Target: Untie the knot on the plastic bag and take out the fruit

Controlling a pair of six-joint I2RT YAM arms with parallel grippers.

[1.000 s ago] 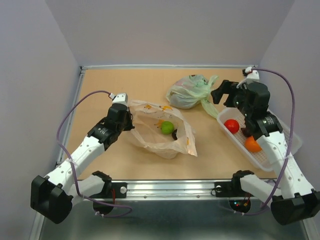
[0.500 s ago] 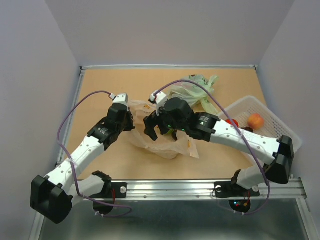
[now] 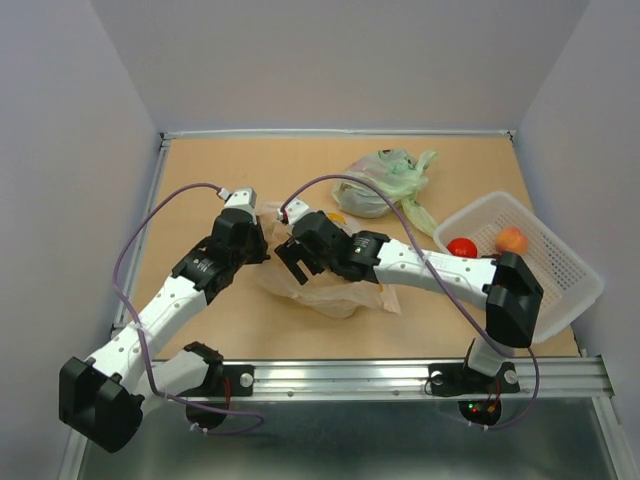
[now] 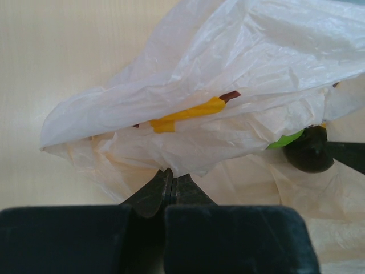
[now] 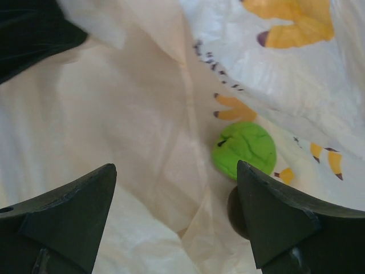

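The peach-orange plastic bag [image 3: 335,292] lies mid-table with its mouth spread open; no knot shows. My left gripper [image 3: 260,243] is shut on the bag's left edge, and the film is pinched between its fingertips [image 4: 169,178]. The right gripper [image 3: 297,266] hangs open over the bag's mouth, its jaws wide apart [image 5: 175,171] with bag film and fruit below them. Inside the bag lies a green fruit [image 5: 244,147], just ahead of the right finger. A dark round fruit [image 5: 235,210] sits beside it, half hidden by that finger. Both also show past the film's edge, the green fruit [image 4: 285,138] and the dark fruit [image 4: 308,151].
A pale green tied bag [image 3: 380,185] lies at the back. A white basket [image 3: 565,275] at the right holds a red fruit [image 3: 461,247] and an orange fruit [image 3: 511,240]. Side walls [image 3: 150,230] edge the table.
My right arm swung from over the basket leftward across the table to the bag's mouth, jaws narrowing slightly. The orange fruit shifted within the basket. The left gripper kept its hold.
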